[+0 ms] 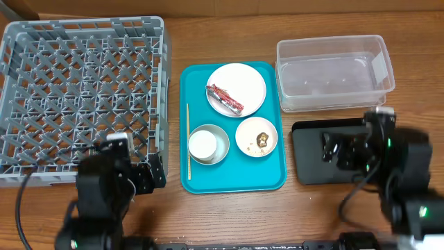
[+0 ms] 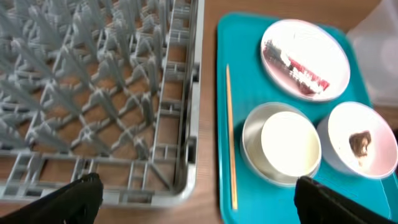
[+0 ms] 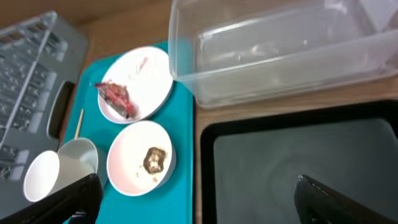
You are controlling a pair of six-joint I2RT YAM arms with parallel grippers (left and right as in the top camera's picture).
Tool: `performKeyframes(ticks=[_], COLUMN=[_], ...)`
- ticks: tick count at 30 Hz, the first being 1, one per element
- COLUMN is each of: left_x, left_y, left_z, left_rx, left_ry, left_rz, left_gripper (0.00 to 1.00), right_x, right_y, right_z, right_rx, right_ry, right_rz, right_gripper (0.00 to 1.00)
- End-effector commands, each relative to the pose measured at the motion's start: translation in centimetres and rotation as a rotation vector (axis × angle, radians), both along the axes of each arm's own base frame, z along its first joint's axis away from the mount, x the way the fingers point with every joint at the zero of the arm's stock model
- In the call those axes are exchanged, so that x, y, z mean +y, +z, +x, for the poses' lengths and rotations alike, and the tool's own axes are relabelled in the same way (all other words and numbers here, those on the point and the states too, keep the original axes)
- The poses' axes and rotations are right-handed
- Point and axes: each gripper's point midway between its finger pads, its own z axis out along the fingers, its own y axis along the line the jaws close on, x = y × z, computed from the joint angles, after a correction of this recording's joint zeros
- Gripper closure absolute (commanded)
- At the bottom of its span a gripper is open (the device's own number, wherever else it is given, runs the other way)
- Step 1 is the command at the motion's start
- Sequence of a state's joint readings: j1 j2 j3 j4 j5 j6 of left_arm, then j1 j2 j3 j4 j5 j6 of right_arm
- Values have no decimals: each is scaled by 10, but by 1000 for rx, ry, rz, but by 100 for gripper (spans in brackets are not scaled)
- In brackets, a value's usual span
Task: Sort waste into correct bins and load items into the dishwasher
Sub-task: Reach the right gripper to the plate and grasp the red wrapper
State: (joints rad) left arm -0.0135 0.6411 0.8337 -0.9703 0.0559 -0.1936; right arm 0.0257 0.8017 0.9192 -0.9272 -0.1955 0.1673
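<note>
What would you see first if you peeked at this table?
Probably the bright teal tray in the middle, with a white plate on it that holds a crumpled red wrapper. After that, the big grey dish rack that fills the left side, full of little pegs.

Both arms are matt black, built of chunky rounded housings: the left arm [image 1: 104,191] carries a pale grey block [image 1: 118,143] on top, with a thin black cable [image 1: 21,201] looping beside it by the table's near edge. The right arm [image 1: 406,170] bears a similar pale block [image 1: 381,111], a small green light [image 1: 389,143] and its own dark cable [image 1: 354,194]. In the wrist views the left fingers [image 2: 68,198] and right fingers [image 3: 339,199] are plain black tapering wedges, too blurred for screws or markings.
</note>
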Motion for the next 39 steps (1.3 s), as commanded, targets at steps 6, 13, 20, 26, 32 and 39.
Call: performKeyframes(ticks=[6,13,20,26,32,39], left_x=[-15,-19,-14,21,52,59], left_y=[3,-11,-10,-3,8,8], left_z=[8,11,15,8,4,3], left_rx=[212,288,272,293,273,271], left_ry=[-44,-54,-34,166,316,352], left_rz=[-68,-86,-66,-39,-101,-132], left_gripper=[0,0,0,0,1,0], right_x=[0,23,53,100,154,213], right_y=[-5,-17,33,62,52,-7], right_z=[23,30,52,74,117,157], right_rx=[286,348,149,75,55,52], right_ry=[12,120,252,367,464,571], right_rz=[-10,80,-21,-126,-161,-206], right_gripper=[0,0,2,1,2,2])
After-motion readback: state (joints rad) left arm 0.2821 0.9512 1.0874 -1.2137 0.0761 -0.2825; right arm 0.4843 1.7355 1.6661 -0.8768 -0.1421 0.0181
